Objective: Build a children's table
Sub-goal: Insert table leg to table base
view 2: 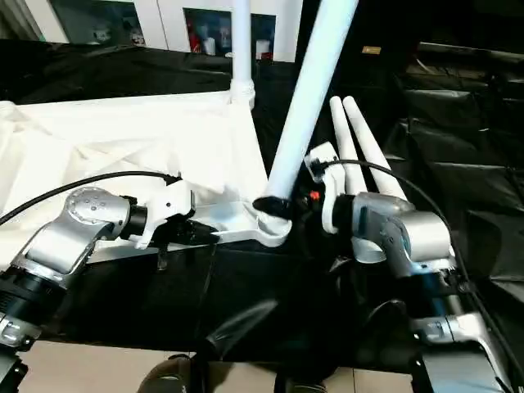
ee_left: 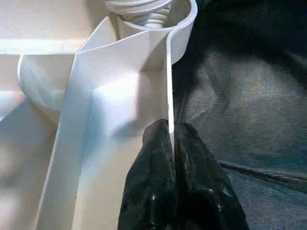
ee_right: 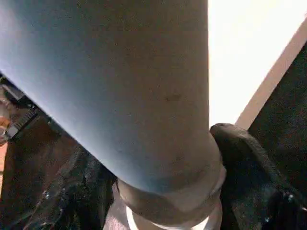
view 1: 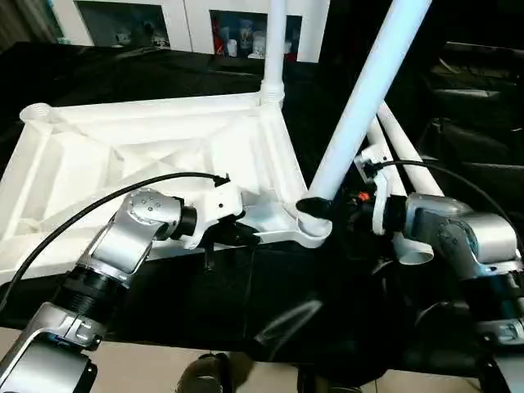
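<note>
The white tabletop (view 1: 123,155) lies upside down on black cloth, ribbed underside up. One white leg (view 1: 275,49) stands upright in its far right corner socket. A second leg (view 1: 360,98) leans to the right, its lower end in the near right corner socket (view 1: 313,232). My right gripper (view 1: 321,206) is shut on this leg just above the socket, with a black finger (ee_right: 249,158) on each side of the tube. My left gripper (view 1: 250,237) is shut on the tabletop's thin near rim (ee_left: 169,86), left of that socket. Two more legs (view 1: 405,155) lie side by side behind my right arm.
Black cloth (view 1: 246,303) covers the work surface, and pale floor (view 1: 164,368) shows at its near edge. White cabinets with glass doors (view 1: 237,33) stand at the back. A black cable (view 1: 98,201) arcs over my left forearm, another over the right wrist.
</note>
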{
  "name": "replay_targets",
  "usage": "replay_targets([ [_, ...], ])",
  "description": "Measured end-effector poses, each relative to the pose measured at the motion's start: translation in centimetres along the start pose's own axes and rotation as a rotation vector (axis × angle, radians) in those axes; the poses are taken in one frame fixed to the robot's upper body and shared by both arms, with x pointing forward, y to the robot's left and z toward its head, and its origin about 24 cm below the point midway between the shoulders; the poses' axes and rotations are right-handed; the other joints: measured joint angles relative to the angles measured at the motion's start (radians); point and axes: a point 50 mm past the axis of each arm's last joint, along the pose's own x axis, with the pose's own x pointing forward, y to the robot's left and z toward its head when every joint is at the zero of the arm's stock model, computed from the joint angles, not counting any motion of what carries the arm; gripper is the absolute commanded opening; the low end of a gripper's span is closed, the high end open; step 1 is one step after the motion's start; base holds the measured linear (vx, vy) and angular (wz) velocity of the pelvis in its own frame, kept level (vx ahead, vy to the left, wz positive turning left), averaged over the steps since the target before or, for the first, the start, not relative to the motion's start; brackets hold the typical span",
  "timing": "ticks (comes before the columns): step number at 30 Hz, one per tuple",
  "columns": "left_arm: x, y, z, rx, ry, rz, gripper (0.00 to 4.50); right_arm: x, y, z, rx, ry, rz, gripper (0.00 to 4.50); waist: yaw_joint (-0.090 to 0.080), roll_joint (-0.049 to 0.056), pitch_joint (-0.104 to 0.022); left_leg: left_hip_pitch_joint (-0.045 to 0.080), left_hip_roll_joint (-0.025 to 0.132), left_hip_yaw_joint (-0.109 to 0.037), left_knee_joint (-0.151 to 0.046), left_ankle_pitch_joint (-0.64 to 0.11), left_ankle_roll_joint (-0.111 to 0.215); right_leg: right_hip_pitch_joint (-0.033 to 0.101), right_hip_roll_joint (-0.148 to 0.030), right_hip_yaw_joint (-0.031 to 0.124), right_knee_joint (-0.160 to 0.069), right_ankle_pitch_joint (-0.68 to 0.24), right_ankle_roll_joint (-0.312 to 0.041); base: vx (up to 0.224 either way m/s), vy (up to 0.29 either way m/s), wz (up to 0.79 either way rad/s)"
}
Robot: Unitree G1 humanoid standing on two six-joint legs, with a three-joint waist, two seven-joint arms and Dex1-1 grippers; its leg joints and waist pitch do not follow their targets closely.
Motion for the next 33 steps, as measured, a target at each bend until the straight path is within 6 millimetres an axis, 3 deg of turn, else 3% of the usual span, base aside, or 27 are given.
replay_targets([
  [18, 0.1, 0.1, 0.0, 0.011, 0.005, -0.008, 0.00, -0.1, 0.4, -0.9, -0.023, 0.044, 0.013, 2.70, 0.000, 0.000, 0.000, 0.000, 0.000, 0.000, 0.000, 0.000, 0.000, 0.001, 0.000, 0.000, 0.000, 0.000, 0.000, 0.000, 0.000, 0.00],
  [33, 0.2, 0.1, 0.0, 0.016, 0.013, -0.007, 0.00, -0.1, 0.1, -4.1, 0.073, -0.163, 0.016, 2.70, 0.000, -0.003, -0.002, 0.002, 0.000, 0.000, -0.004, 0.000, 0.000, 0.003, 0.000, 0.001, -0.004, 0.000, 0.000, 0.000, 0.000, 0.00],
])
